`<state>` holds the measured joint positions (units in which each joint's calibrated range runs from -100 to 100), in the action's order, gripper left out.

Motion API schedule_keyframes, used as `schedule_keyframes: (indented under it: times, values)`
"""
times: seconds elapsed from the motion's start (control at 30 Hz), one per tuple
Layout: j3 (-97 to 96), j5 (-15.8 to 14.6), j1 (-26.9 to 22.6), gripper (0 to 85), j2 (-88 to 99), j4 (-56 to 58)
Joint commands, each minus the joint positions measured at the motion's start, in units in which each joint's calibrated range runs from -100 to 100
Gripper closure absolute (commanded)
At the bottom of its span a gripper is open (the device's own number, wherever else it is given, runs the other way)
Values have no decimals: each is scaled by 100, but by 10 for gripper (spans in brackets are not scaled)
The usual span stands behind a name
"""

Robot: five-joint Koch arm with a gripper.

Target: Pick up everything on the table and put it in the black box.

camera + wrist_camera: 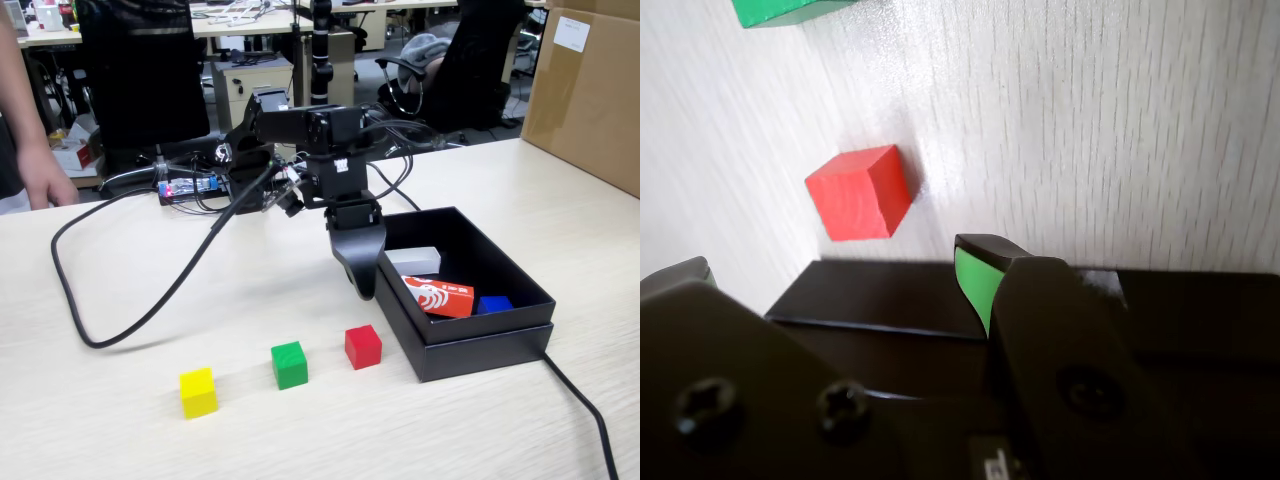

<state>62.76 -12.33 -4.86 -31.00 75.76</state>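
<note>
Black gripper (360,285) jaws overlap, gap unreadable; green cube (780,10) cropped.

Pretty basic all-black plastic hobby arm (320,150) with black cables looping off its back, cross-head screws (845,408) on the wrist, green padding (973,283) inside the jaws.

Fixed view: even, diffuse indoor light; soft short shadows fall beside the three cubes toward about 9 to 10 o'clock. The table (120,440) is slightly washed out near 7 o'clock; the background is mildly soft. Wrist view: brighter, with glare whitening the wood grain from 9 to 12 o'clock. The red cube (858,192) is fairly sharp and casts a faint shadow toward 3 o'clock; the gripper (840,285) body, near the lens at 6 o'clock, is dark and blurred.
</note>
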Motion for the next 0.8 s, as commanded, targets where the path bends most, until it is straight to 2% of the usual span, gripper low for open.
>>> schedule_keyframes:
  times: [0.0, 0.77]
  values:
    - [660, 20, 73, 382, -325, 65]
    - [1331, 103, -34, 370, -1461, -376]
